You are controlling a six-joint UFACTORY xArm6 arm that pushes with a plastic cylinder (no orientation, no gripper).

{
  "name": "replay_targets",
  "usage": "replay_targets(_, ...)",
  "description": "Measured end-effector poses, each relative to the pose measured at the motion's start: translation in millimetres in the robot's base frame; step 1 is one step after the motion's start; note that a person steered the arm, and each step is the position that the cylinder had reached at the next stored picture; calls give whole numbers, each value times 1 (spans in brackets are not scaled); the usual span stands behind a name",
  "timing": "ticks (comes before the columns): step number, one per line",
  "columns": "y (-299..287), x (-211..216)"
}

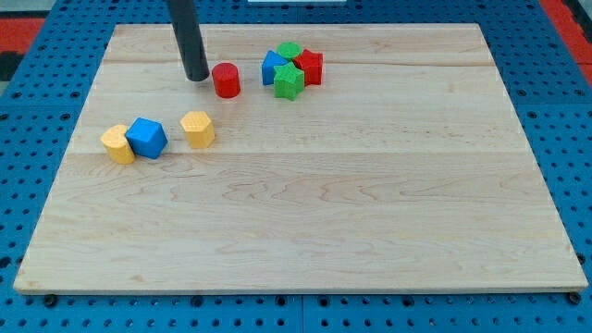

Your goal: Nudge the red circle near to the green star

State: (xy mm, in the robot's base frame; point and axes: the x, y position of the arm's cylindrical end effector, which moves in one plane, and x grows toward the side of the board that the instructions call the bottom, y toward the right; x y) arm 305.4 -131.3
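My tip just left of red circle; green star right.

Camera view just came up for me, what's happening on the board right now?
My tip sits just off the view's left side of the red circle block, with a small gap, lined up to push it rightward. The green star block lies a short way to the view's right, packed in a cluster with a blue block, a red block and a second green block. The red circle has not yet reached the star.
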Motion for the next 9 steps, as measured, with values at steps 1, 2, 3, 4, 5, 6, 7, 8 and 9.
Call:
replay_targets(1, 22, 2)
replay_targets(2, 24, 7)
replay_targets(3, 24, 16)
replay_targets(4, 24, 26)
replay_targets(5, 24, 36)
replay_targets(6, 33, 44)
replay_targets(7, 42, 44)
replay_targets(8, 47, 44)
replay_targets(9, 50, 44)
